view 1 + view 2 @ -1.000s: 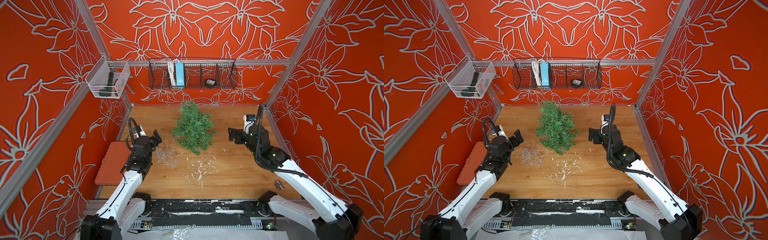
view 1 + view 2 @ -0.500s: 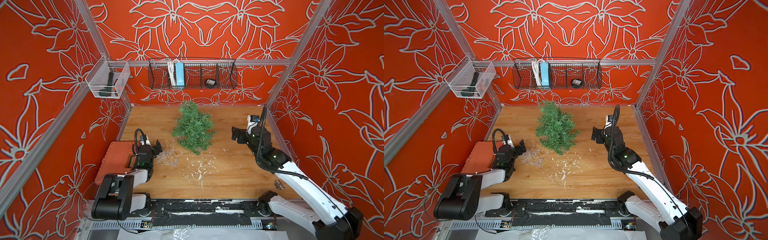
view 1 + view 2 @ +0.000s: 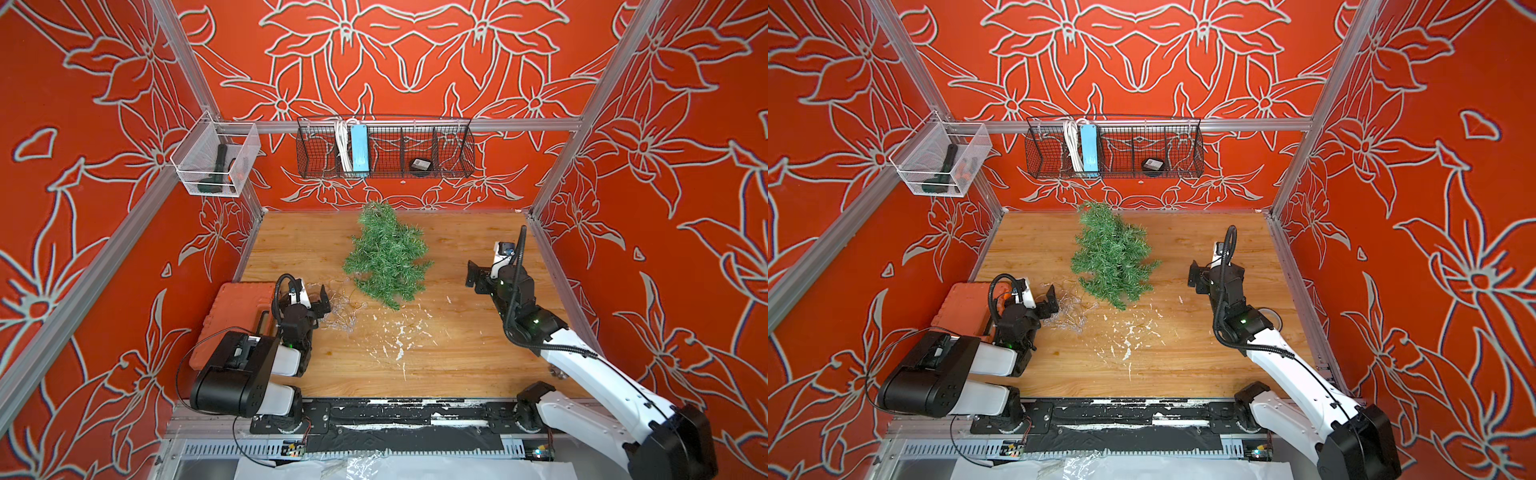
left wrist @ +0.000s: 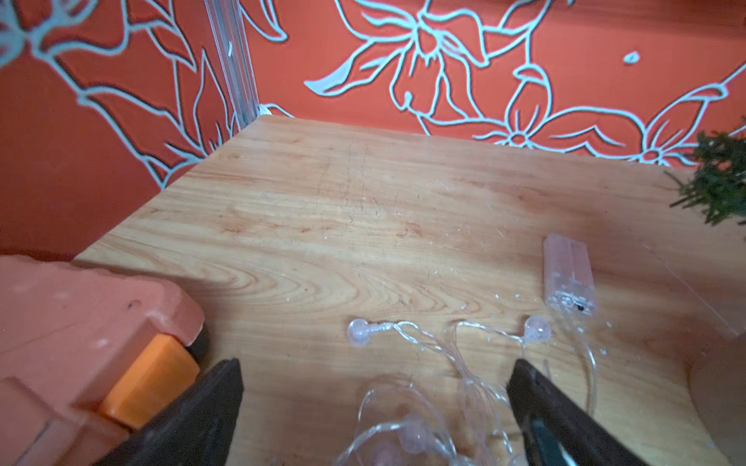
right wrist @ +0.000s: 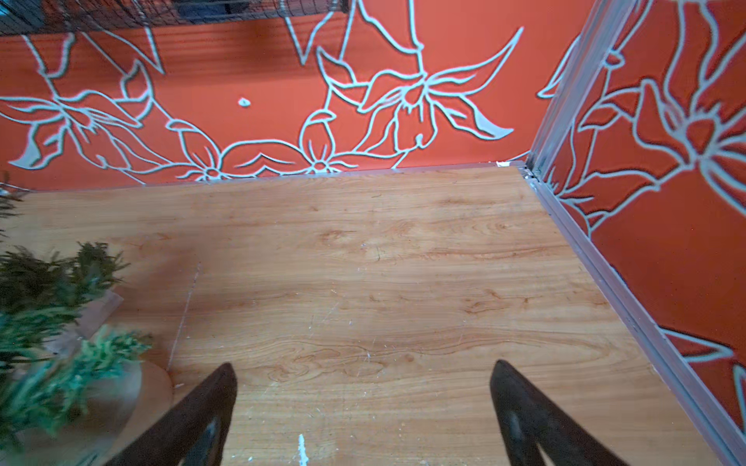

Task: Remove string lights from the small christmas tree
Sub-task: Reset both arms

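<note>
The small christmas tree (image 3: 386, 257) (image 3: 1113, 257) lies mid-table, green and bristly, tip toward the back wall. Its branches edge into both wrist views (image 4: 718, 185) (image 5: 48, 302). The string lights (image 3: 340, 311) (image 3: 1069, 313) sit in a loose heap on the wood just left of the tree's wide end. The left wrist view shows their wire and bulbs (image 4: 444, 363) and clear box (image 4: 569, 278). My left gripper (image 3: 311, 299) (image 3: 1044, 301) (image 4: 377, 365) hangs open low over the heap, holding nothing. My right gripper (image 3: 478, 270) (image 3: 1194, 272) (image 5: 362, 365) is open over bare wood right of the tree.
An orange-red plastic case (image 3: 232, 316) (image 4: 60, 322) lies at the table's left edge beside the left arm. A black wire basket (image 3: 384, 145) hangs on the back wall, a clear bin (image 3: 216, 164) on the left wall. White flecks (image 3: 399, 340) litter the wood in front of the tree.
The left arm has folded down and back toward the front edge, its gripper sinking beside the lights. The right arm drew back slightly. Tree and lights have not moved.
</note>
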